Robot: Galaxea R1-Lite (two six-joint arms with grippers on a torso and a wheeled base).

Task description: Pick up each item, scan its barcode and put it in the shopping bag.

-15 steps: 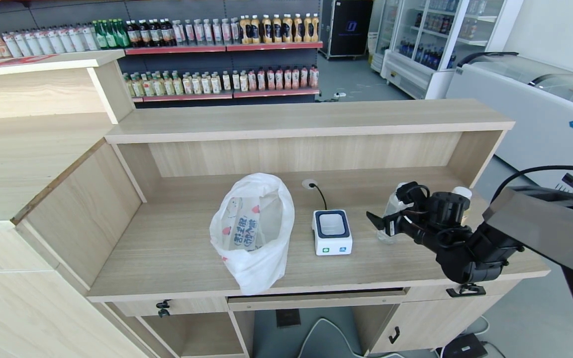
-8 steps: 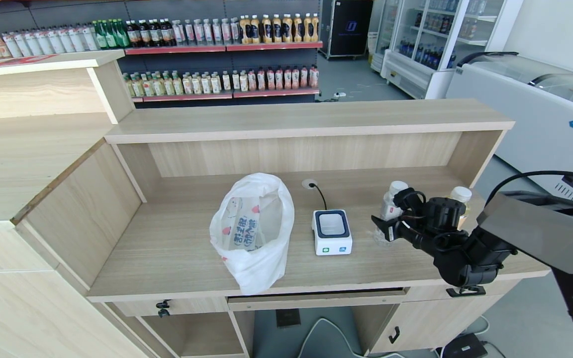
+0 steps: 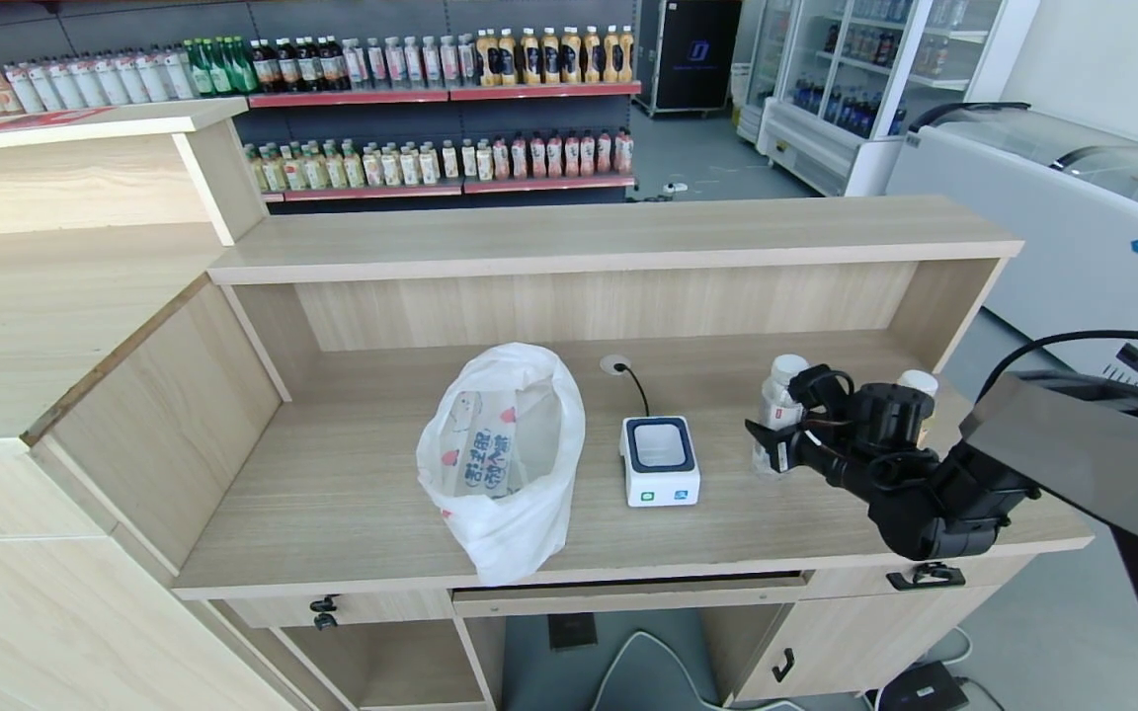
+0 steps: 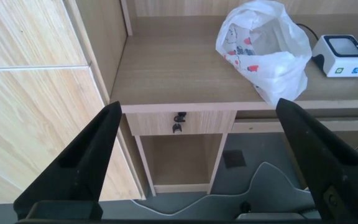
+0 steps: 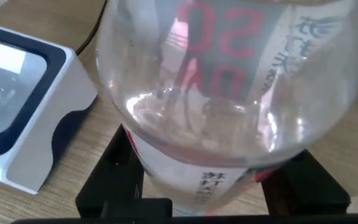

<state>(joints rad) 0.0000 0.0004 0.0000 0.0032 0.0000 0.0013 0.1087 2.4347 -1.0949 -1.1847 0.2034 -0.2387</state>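
Observation:
A clear bottle with a white cap stands right of the white barcode scanner on the wooden counter. My right gripper is shut on the bottle's lower body; in the right wrist view the bottle sits between the black fingers, next to the scanner. The white shopping bag stands open left of the scanner. My left gripper hangs open off the counter's front left, facing the bag.
A second white-capped bottle stands behind my right wrist near the counter's right wall. The scanner's cable runs to a hole at the back. A raised shelf overhangs the back of the counter.
My right gripper has closed around the clear bottle. The bottle has shifted slightly. The bag and scanner have not moved.

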